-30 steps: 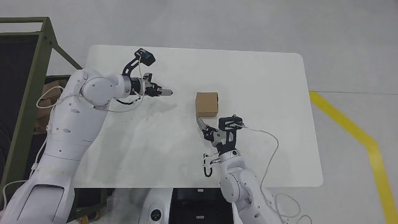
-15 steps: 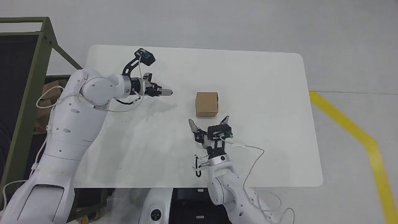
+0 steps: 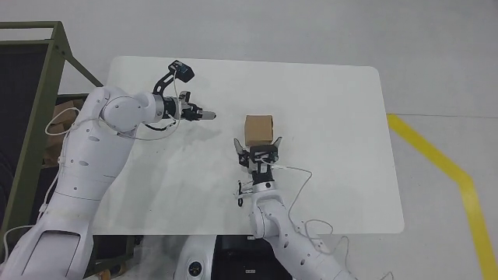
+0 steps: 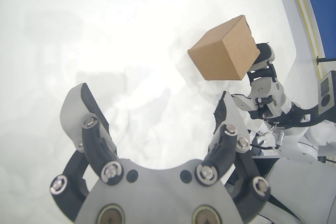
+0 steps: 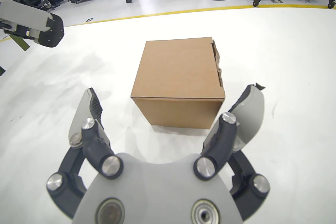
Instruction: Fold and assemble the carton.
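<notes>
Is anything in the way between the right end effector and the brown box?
No, nothing visible. The open right end effector sits right in front of the carton, with just bare white table between them. The left end effector is off to the side.

Only the right pincer [image 3: 257, 149] moved. It was off the carton's [image 3: 258, 128] near-right corner, shifted a little to the left, and now it's come in, lined up square on the near face, really close.
</notes>
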